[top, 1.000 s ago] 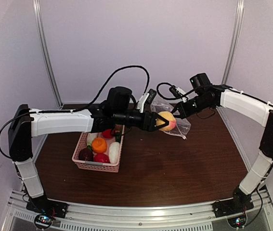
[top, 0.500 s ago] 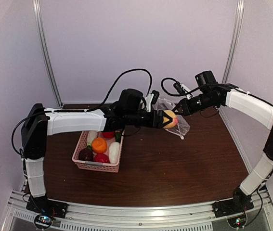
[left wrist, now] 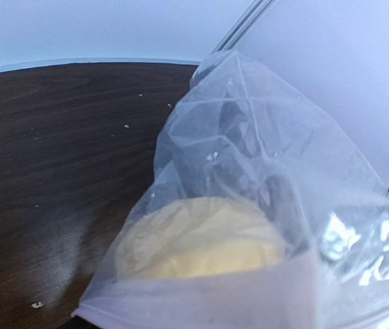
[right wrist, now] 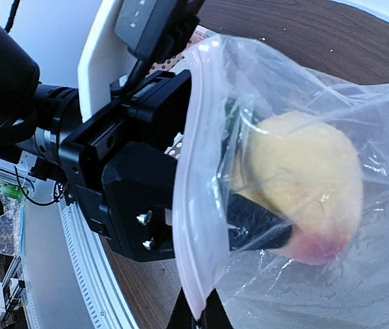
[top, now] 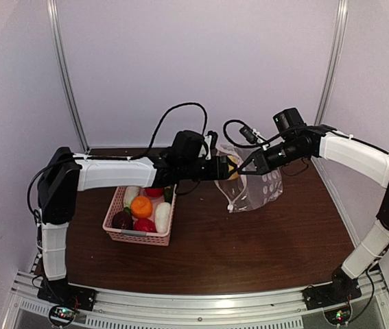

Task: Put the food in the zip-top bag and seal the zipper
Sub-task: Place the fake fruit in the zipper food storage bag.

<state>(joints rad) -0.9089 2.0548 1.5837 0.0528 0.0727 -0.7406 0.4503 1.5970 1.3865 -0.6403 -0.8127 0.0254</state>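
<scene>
The clear polka-dot zip-top bag [top: 254, 189] hangs from my right gripper [top: 244, 168], which is shut on the bag's mouth edge [right wrist: 195, 205]; its tips show at the bottom of the right wrist view [right wrist: 197, 317]. My left gripper [top: 227, 167] reaches into the bag's mouth, shut on a yellow peach with a pink blush [right wrist: 307, 181]. One black finger [right wrist: 257, 228] shows under the fruit, inside the plastic. In the left wrist view the peach [left wrist: 201, 240] lies behind the bag's wall [left wrist: 269, 137] and zip strip [left wrist: 201, 296]; my fingers are hidden there. The slider tab shows at the lower end of the zip strip in the top external view.
A pink lattice basket [top: 138, 237] stands on the brown table [top: 249, 253] at left, under my left arm. It holds an orange piece [top: 141, 205], a maroon one [top: 121, 220], a red one [top: 144, 225] and a white radish [top: 162, 216]. Walls close in behind.
My left gripper has moved down with the peach, into the bag's mouth. My right gripper has lifted the bag, which now hangs open around the fruit.
</scene>
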